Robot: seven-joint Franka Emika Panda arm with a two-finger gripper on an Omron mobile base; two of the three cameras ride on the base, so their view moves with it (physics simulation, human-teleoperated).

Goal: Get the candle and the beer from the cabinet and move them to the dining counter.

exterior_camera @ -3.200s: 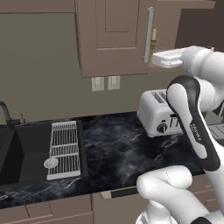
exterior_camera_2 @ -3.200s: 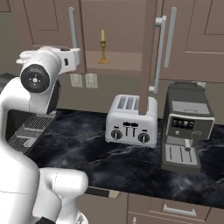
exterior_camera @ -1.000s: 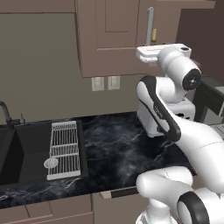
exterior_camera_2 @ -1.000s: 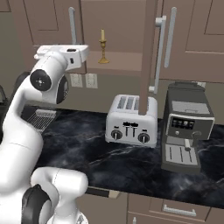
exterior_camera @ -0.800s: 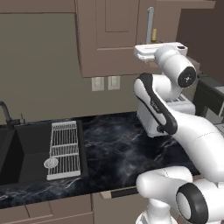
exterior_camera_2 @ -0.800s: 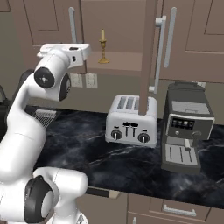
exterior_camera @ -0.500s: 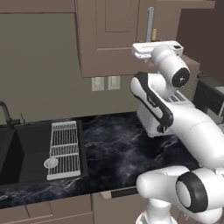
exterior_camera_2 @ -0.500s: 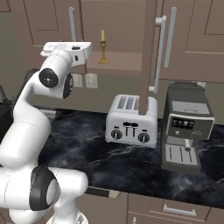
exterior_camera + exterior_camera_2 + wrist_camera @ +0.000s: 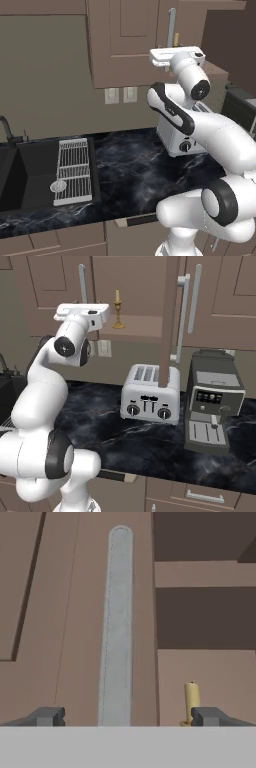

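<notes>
The golden-tan candle (image 9: 118,308) stands upright on the lower shelf of the open taupe cabinet (image 9: 50,291). In the hand view its top (image 9: 191,702) rises just left of my right fingertip. My gripper (image 9: 130,717) is open, with nothing between its fingers, and faces the closed door's vertical silver handle (image 9: 116,627). My raised white hand (image 9: 82,311) is level with the shelf, left of the candle and apart from it. In the left base view the hand (image 9: 175,55) sits just below that handle (image 9: 172,25). The beer and the dining counter are out of view.
The cabinet's right door (image 9: 170,321) stands swung open, edge-on, with its bar handle (image 9: 183,316). Below on the black worktop (image 9: 115,431) are a silver toaster (image 9: 150,393) and a coffee machine (image 9: 212,401). A sink (image 9: 15,175) and a wire rack (image 9: 72,162) lie to the left.
The arm has swung the hand a little up and left, closer to the cabinet's closed door and handle. The jaws have stayed open and the candle has not moved.
</notes>
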